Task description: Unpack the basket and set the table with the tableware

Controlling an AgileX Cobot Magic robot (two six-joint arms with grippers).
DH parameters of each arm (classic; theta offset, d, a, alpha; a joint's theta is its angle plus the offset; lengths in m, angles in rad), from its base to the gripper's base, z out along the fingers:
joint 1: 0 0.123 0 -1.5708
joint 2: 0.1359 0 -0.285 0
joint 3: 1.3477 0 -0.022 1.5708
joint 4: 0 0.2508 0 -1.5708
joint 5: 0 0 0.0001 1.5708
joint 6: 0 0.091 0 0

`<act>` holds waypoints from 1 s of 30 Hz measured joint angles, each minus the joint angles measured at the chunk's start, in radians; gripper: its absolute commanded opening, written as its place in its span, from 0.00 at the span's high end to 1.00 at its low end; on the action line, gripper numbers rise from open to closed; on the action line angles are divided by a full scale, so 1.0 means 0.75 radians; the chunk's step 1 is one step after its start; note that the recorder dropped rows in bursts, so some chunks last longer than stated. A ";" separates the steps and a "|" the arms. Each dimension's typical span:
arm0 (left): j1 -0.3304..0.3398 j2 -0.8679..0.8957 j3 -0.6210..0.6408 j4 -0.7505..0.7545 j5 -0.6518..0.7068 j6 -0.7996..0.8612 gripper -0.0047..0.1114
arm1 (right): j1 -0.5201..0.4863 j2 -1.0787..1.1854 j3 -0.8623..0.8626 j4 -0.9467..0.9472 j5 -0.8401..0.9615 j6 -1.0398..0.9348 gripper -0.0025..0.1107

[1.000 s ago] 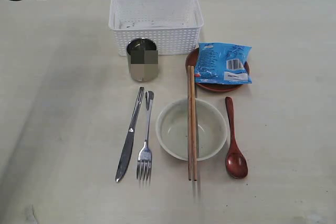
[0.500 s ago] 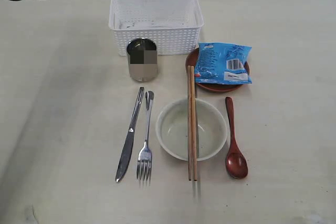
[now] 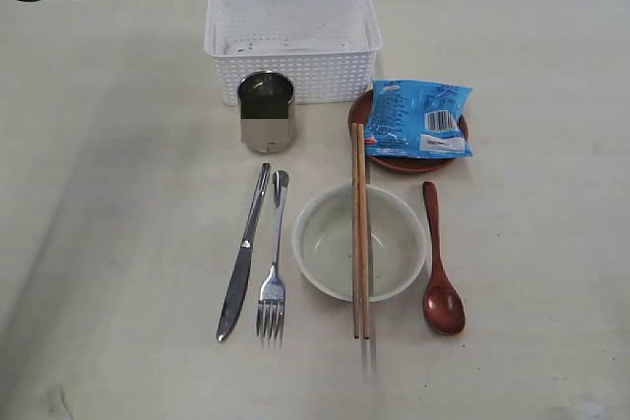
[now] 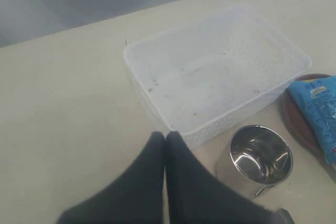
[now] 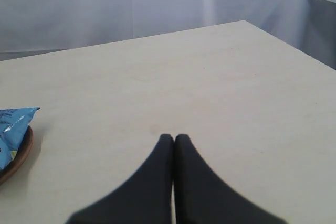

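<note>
Both claws are pinched tight and empty: our left gripper (image 4: 166, 137) hangs near the white perforated plastic basket (image 4: 210, 72), our right gripper (image 5: 174, 138) over the bare beige tabletop (image 5: 210, 77). We judge the 2 wooden chopsticks (image 3: 360, 233), balanced across the pale cream bowl (image 3: 320, 243), the weak spot: a nudge could roll them off. The basket, bare inside, stands just behind the steel mug (image 3: 267, 113); steel knife (image 3: 243, 255), steel fork (image 3: 275, 261) and red-brown spoon (image 3: 438, 265) flank the bowl.

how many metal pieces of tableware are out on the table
3: the mug stands close beside the basket; the knife and fork lie side by side left of the bowl. None seems hidden.
</note>
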 measured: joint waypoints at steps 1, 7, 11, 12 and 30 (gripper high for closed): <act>0.000 0.000 0.000 0.029 -0.005 0.047 0.96 | 0.000 0.000 0.000 0.000 0.000 0.000 0.98; 0.000 -0.198 0.120 0.065 -0.019 0.121 0.96 | 0.000 0.000 0.000 0.000 0.000 0.002 0.98; 0.000 -0.635 0.336 0.060 -0.085 0.040 0.96 | 0.000 0.000 0.000 0.000 0.003 0.005 0.98; 0.000 -0.760 0.392 0.060 -0.097 0.037 0.96 | 0.000 0.000 0.000 0.000 0.003 0.005 0.98; 0.000 -1.419 0.614 0.074 -0.089 0.017 0.96 | 0.000 0.000 0.000 0.000 0.003 0.005 0.98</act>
